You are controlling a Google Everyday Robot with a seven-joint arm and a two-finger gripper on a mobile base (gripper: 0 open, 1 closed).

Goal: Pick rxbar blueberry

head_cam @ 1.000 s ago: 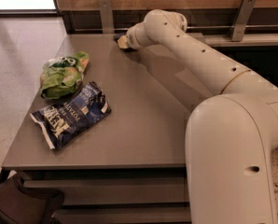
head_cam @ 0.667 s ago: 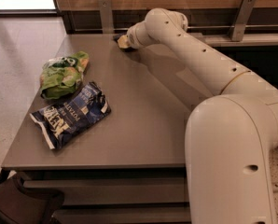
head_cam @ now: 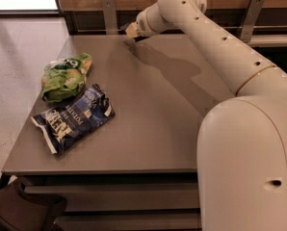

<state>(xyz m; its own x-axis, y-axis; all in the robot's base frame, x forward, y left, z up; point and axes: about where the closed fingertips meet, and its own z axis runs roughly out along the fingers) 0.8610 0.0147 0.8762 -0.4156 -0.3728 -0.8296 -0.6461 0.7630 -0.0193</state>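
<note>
Blue chip bag [head_cam: 73, 121] lies nearest on the table [head_cam: 153, 124], with the green snack bag [head_cam: 64, 76] just behind. At the far edge, the pincer [head_cam: 132, 32] sits low; its state cannot be told. No rxbar blueberry is discernible; it may be hidden there. Pick unconfirmed.

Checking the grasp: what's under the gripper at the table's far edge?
Below the white arm's gripper, only flat grey tabletop and shadow show; the tip itself hides anything directly beneath.
</note>
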